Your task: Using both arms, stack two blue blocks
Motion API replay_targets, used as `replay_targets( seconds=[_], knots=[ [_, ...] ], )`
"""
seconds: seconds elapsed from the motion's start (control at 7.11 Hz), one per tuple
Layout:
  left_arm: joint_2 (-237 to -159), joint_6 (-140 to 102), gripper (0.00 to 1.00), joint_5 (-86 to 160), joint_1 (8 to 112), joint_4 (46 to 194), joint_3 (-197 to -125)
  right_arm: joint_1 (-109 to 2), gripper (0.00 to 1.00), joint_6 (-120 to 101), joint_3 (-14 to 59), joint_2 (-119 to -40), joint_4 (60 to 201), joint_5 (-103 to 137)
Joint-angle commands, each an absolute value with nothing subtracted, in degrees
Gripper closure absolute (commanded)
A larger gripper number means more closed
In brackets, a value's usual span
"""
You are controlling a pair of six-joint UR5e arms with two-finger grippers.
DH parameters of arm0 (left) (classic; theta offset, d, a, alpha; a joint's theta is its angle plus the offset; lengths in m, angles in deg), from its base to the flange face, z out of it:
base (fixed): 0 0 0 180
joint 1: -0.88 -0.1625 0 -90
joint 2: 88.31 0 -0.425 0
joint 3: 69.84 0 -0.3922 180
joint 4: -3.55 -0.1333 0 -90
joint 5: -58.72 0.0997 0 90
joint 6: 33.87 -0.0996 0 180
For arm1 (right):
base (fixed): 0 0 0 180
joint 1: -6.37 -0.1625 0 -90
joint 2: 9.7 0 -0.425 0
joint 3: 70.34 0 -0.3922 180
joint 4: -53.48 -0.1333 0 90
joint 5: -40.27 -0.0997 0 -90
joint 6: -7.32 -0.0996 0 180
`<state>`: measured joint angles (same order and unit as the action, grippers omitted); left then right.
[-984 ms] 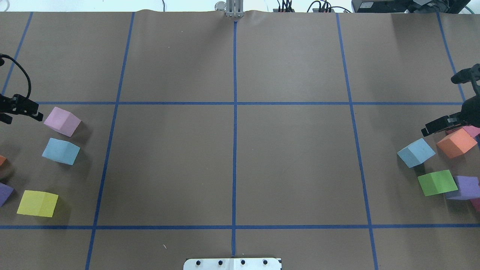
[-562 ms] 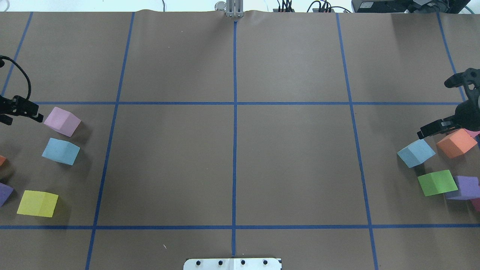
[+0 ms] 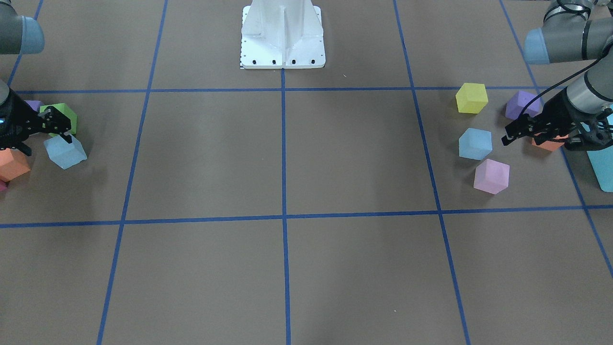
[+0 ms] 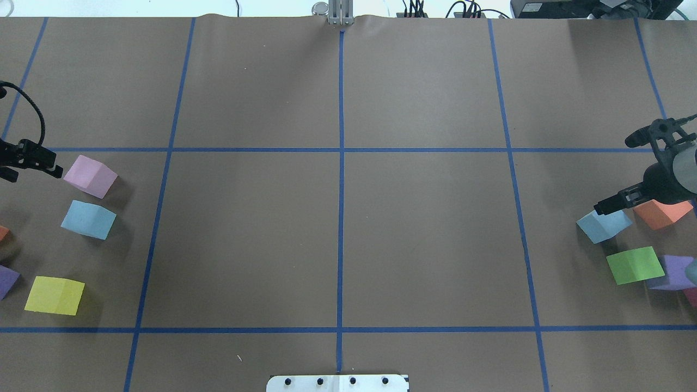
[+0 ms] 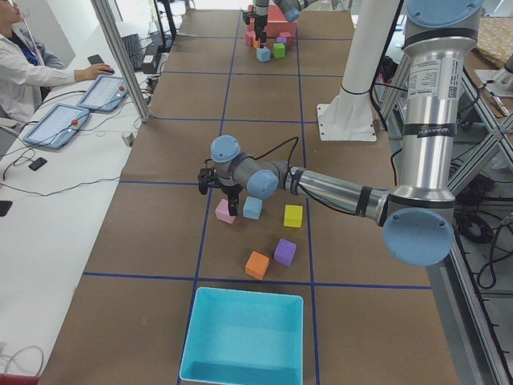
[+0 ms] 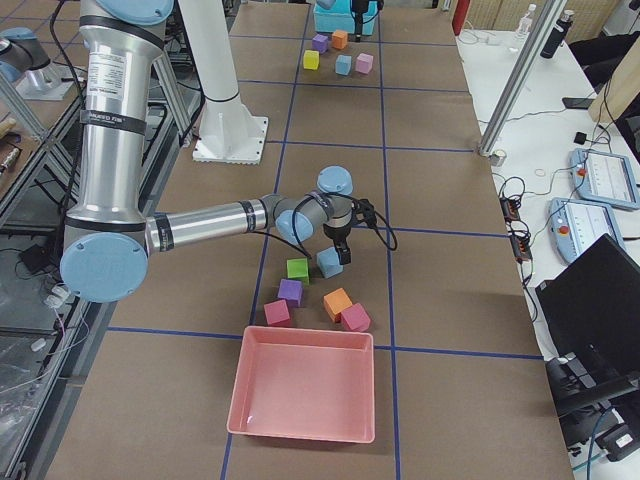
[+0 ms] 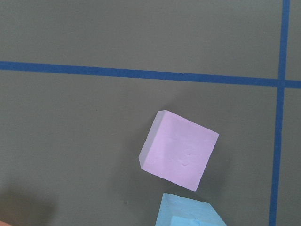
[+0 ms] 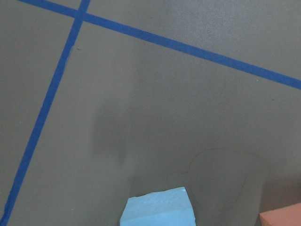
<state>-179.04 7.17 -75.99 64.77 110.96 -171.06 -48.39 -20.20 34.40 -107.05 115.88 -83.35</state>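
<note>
One pale blue block lies at the table's left, next to a pink cube; it also shows in the front view and at the bottom edge of the left wrist view. My left gripper hovers just left of the pink cube, looks open and holds nothing. The other blue block lies at the right; it also shows in the front view and the right wrist view. My right gripper hangs just above this block's far edge, looks open and is empty.
On the left lie yellow, purple and orange cubes, with a turquoise bin near the table's end. On the right lie green, orange and purple cubes and a pink bin.
My right gripper has moved inward and toward the right blue block, now overlapping its far edge. The left gripper has barely moved. No cube has shifted.
</note>
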Motion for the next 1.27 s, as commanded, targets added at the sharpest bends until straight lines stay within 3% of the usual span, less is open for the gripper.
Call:
replay_targets(
  seconds=[0.0,1.12],
  knots=[
    [-179.01,7.18,0.01,-76.11,64.77,110.96,-171.00,-46.89,0.02,-20.28,33.90,-107.09,114.92,-83.22],
    [-179.01,7.18,0.01,-76.20,64.77,110.96,-170.91,-45.31,0.05,-18.70,31.89,-106.91,114.48,-82.25]
  ],
)
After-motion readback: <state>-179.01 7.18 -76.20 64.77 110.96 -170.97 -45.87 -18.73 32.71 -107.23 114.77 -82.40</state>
